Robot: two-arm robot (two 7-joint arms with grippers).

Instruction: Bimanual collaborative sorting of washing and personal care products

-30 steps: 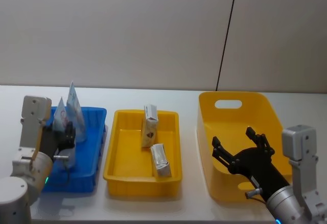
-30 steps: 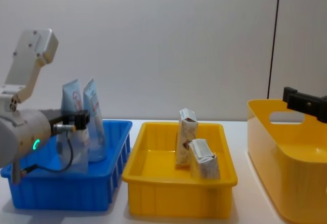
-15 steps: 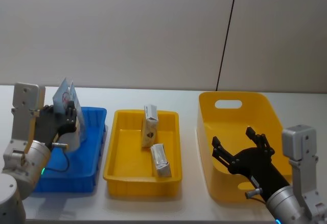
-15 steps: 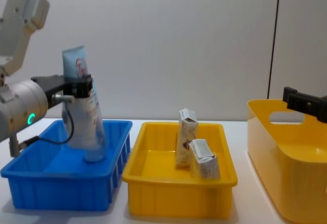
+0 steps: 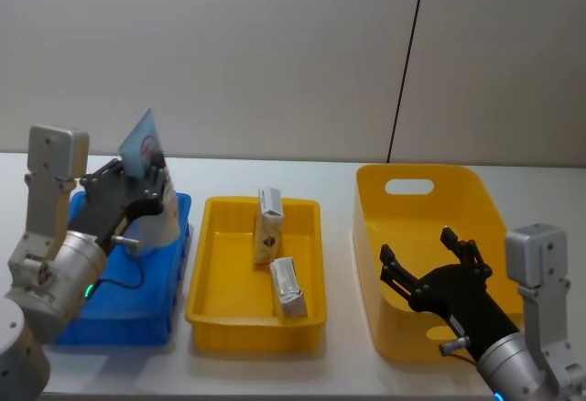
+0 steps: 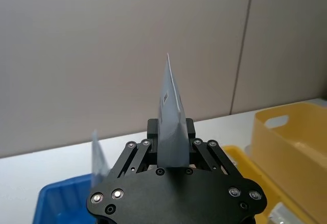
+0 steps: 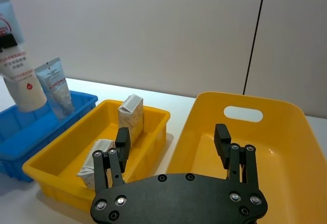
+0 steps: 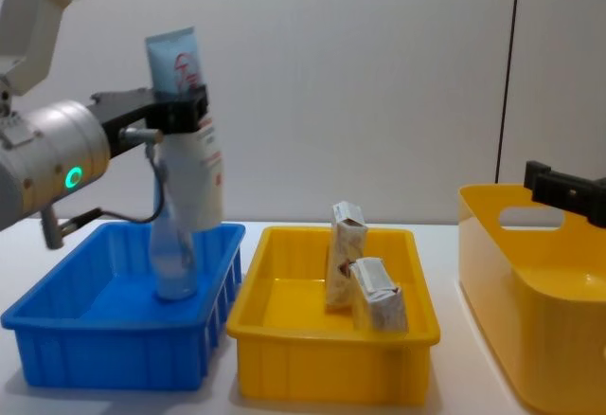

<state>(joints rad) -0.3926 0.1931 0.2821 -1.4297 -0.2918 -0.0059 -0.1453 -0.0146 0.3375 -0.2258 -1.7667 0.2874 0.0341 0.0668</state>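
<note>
You've just had the left fingers [image 8: 185, 112] carry one squeeze tube [image 8: 196, 183] up out of the blue bin [image 8: 104, 353]. A second ago it stood low beside its neighbour; now most of it hangs above the rim, drifted toward the yellow tray [image 8: 331, 377]. The other tube [image 8: 173, 265] has stayed standing in the bin. I read that as the pick done and the transfer under way, though which container this tube belongs in I can't tell. The fingers are clamped tight on the tube just below its flat crimped end, which points up, so the tube hangs nearly upright. The left arm reaches in raised from the left, with its wrist roughly level. The tray holds an upright packet [image 8: 346, 249] with a second packet [image 8: 379, 306] just in front of it. Your right fingers [image 5: 403, 273] haven't moved: they are spread wide, holding nothing, over the near part of the deep yellow tub [image 5: 485, 204].
</note>
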